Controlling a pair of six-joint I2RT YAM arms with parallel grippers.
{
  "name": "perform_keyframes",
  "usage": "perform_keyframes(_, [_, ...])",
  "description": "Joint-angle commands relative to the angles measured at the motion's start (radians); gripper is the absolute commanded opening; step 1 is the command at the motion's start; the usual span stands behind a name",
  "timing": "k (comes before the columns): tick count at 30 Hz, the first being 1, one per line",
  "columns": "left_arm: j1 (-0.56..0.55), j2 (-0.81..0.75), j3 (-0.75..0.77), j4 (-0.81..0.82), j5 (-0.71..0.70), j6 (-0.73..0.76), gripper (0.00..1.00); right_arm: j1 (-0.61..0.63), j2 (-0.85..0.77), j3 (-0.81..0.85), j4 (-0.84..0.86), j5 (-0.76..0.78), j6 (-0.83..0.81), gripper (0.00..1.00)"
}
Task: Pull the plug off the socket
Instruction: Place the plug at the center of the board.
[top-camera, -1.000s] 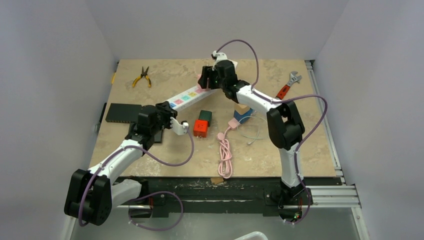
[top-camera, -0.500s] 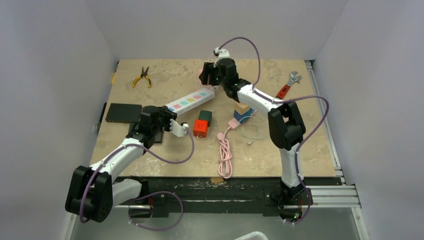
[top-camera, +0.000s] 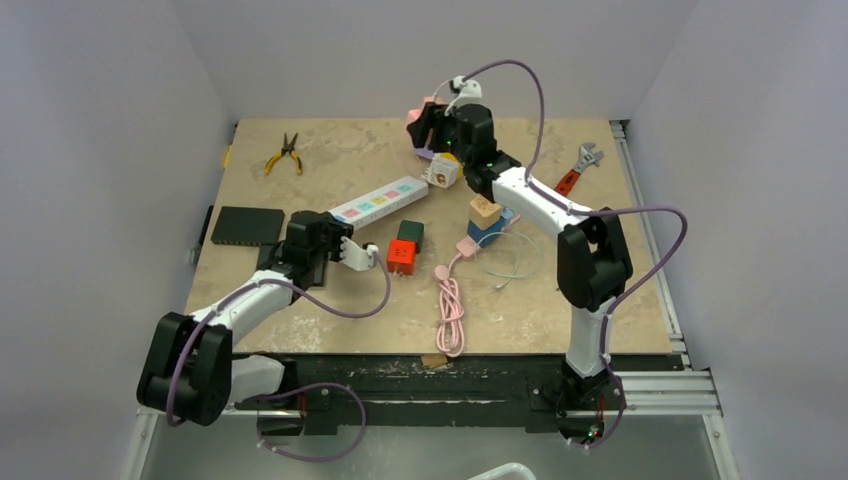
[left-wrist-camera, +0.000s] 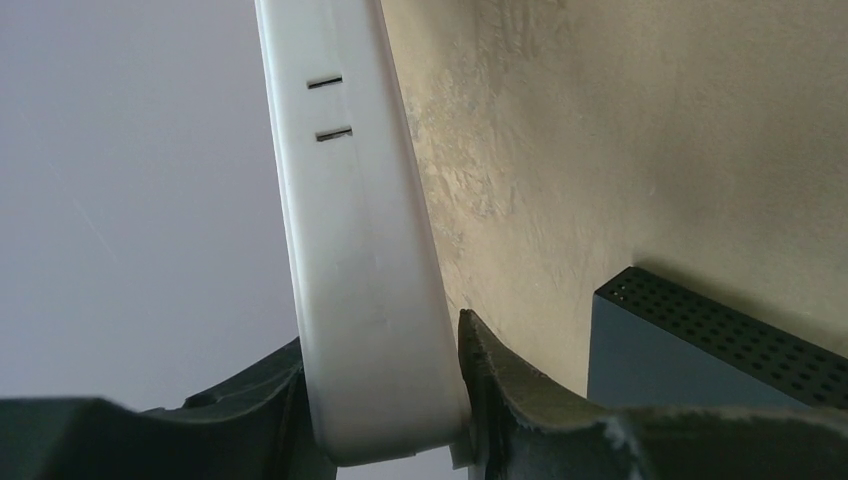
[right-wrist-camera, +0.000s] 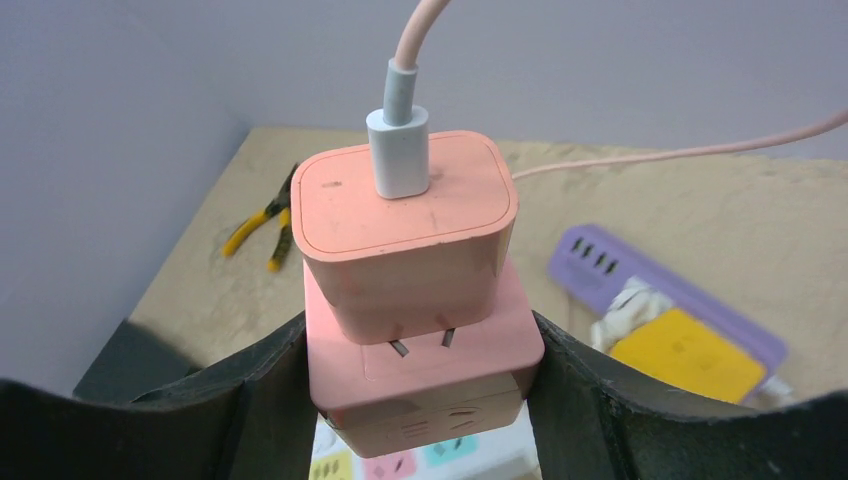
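My right gripper (top-camera: 427, 122) (right-wrist-camera: 420, 325) is shut on a pink cube socket (right-wrist-camera: 425, 370) and holds it in the air over the far middle of the table. A pink charger plug (right-wrist-camera: 405, 230) sits in the cube's top, its two prongs partly showing, with a pink cable (right-wrist-camera: 415, 40) in it. The white power strip (top-camera: 380, 201) (right-wrist-camera: 400, 462) with coloured sockets lies below, apart from the cube. My left gripper (top-camera: 333, 225) (left-wrist-camera: 380, 340) is shut on the strip's near end (left-wrist-camera: 350, 250).
A black perforated box (top-camera: 247, 225) (left-wrist-camera: 720, 340) lies left of my left gripper. A purple strip (right-wrist-camera: 660, 290), a white cube (top-camera: 441, 172), red (top-camera: 402, 257) and green (top-camera: 410, 233) blocks, a wood-on-blue stack (top-camera: 486, 215), a coiled pink cable (top-camera: 450, 305), pliers (top-camera: 285, 153) and a wrench (top-camera: 575, 172) lie around.
My right gripper has risen and moved back and right with the pink cube and plug, off the white strip's far end. The strip's far end has swung right. My left gripper kept its hold.
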Motion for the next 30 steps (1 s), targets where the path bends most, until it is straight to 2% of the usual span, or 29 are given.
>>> perform_keyframes(1, [-0.005,0.128,0.003,-0.037,-0.169,0.021,0.00,0.061,-0.097,-0.046,0.048,-0.036,-0.072,0.00])
perform_keyframes(10, [-0.005,0.275,0.130,0.034,-0.256,-0.008,0.00,0.162,-0.135,-0.101,-0.160,-0.118,-0.147,0.00])
perform_keyframes(19, [0.008,0.388,0.200,0.065,-0.336,-0.033,0.01,0.179,-0.306,-0.281,-0.203,-0.093,-0.155,0.00])
perform_keyframes(21, [0.012,0.408,0.220,0.052,-0.355,-0.057,0.10,0.180,-0.312,-0.299,-0.256,-0.069,-0.157,0.00])
perform_keyframes(22, [0.012,0.411,0.224,0.048,-0.357,-0.065,0.19,0.179,-0.314,-0.318,-0.257,-0.067,-0.157,0.00])
perform_keyframes(25, [0.012,0.412,0.229,0.034,-0.360,-0.085,0.36,0.179,-0.315,-0.382,-0.245,-0.032,-0.137,0.00])
perform_keyframes(30, [0.012,0.393,0.265,-0.047,-0.351,-0.165,0.44,0.179,-0.268,-0.401,-0.281,0.021,-0.127,0.00])
